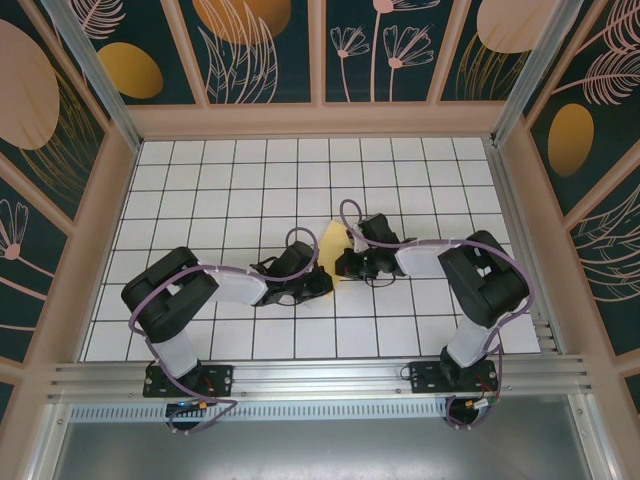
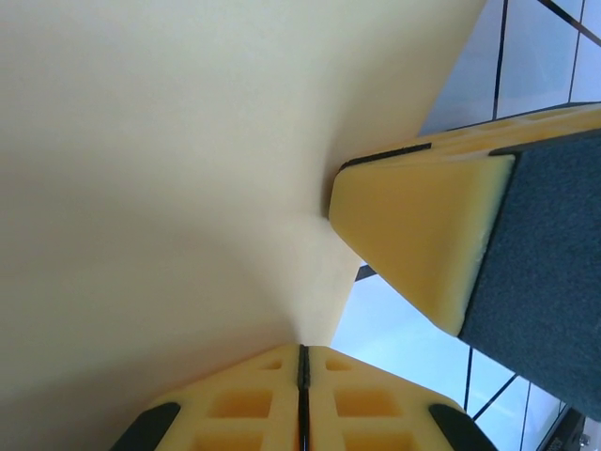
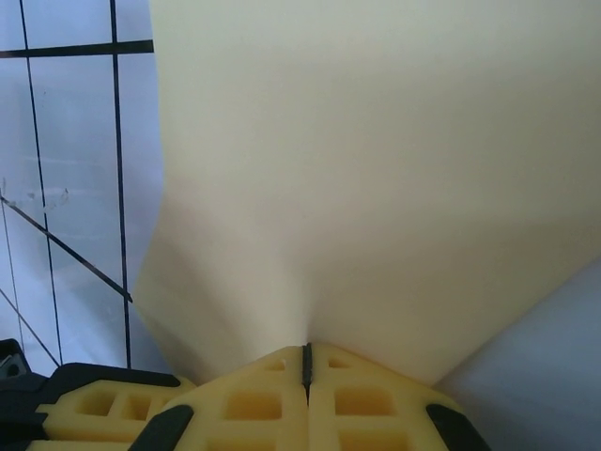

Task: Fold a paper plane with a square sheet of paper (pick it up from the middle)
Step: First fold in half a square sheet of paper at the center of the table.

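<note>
1. Firstly, at the near edge of the table (image 1: 250, 180), the left arm base (image 1: 190, 380) and the right arm base (image 1: 450, 378) sit on an aluminium rail (image 1: 320, 372). Both arms reach inward toward the middle of the table.
2. On the left gripper (image 2: 302, 365), the fingers are pressed together with the seam closed. They pinch an edge of the square sheet of paper (image 2: 169, 169).
3. On the right gripper (image 3: 306, 362), the fingers are likewise pressed together and pinch the same sheet. The sheet spreads up from the seam as a smooth pale-yellow surface.
4. From the left wrist camera, one yellow finger of the right gripper, with its dark pad, touches the sheet just beside the left gripper's fingers.
5. From the top camera, the sheet is near the table centre. A pale-yellow portion shows between the two grippers and just beyond them. Whether it touches the table cannot be determined.
6. Beyond the grippers, the white gridded surface runs to the dark green wall panels (image 1: 260, 50), which carry plant motifs.
</note>
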{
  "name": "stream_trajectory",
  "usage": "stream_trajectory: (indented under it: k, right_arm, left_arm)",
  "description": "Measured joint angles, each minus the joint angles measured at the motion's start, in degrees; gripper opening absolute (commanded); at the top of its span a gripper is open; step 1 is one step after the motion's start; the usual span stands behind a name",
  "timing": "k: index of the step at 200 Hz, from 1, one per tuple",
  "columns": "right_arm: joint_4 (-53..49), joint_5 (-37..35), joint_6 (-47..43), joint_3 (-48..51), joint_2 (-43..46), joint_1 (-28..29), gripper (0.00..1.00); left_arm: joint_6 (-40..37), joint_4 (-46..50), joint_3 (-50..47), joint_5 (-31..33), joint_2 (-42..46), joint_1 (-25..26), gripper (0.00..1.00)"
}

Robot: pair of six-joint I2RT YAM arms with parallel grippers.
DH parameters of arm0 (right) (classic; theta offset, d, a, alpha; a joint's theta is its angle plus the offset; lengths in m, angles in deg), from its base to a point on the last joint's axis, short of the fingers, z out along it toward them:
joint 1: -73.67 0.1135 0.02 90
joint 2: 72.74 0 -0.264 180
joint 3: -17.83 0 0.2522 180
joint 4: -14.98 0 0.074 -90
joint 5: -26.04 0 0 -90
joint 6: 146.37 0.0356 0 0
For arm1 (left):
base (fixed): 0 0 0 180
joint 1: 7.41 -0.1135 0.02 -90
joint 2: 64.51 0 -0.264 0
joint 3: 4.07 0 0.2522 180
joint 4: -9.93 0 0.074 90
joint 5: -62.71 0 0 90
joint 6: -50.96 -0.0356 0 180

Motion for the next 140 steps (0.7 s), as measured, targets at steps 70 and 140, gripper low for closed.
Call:
stream_trajectory:
  k: [70, 140]
  right_arm:
    - [-0.2, 4.6, -3.0, -1.5, -2.2, -4.8, 0.06]
    - [-0.5, 6.6, -6.1, -4.3, -4.9, -9.9, 0.06]
  left_arm:
    - [-0.9, 3.7, 1.8, 1.5, -0.1, 0.6, 0.07]
    - [-1.1, 4.0, 2.2, 1.6, -0.3, 0.7, 0.07]
